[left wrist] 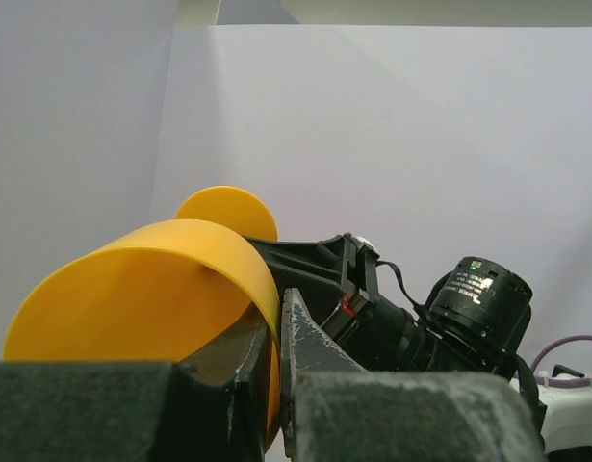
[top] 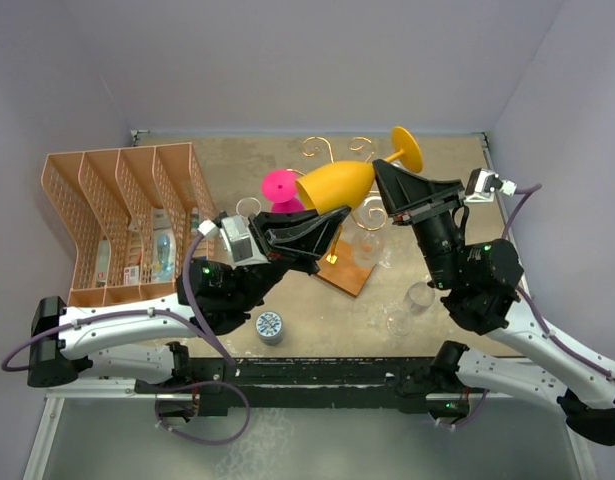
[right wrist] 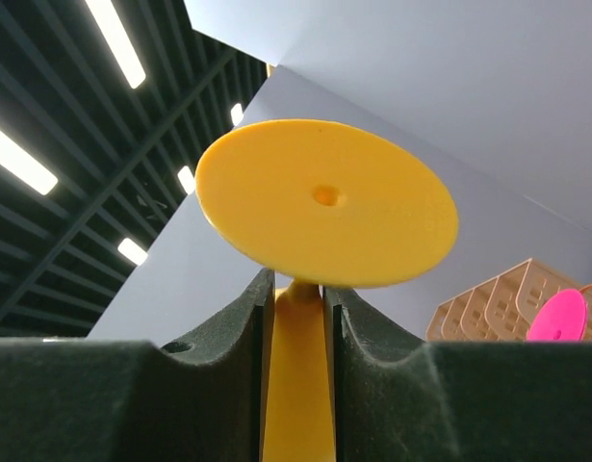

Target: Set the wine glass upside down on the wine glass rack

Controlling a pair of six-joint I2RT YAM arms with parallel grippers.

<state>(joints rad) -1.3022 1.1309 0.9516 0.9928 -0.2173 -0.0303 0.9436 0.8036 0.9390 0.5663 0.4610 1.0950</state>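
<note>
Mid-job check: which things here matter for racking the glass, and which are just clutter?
Job: yellow wine glass, held by left fingers at the rim and right fingers at the stem; gold wine glass rack.
Lying about: orange basket, pink glass, clear glasses, small round blue object.

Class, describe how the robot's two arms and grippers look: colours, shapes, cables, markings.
The left arm and right arm have white shells, black joints, small green lights and looping purple cables. The left gripper and right gripper are black, wedge-shaped, with dark felt-like pads.
</note>
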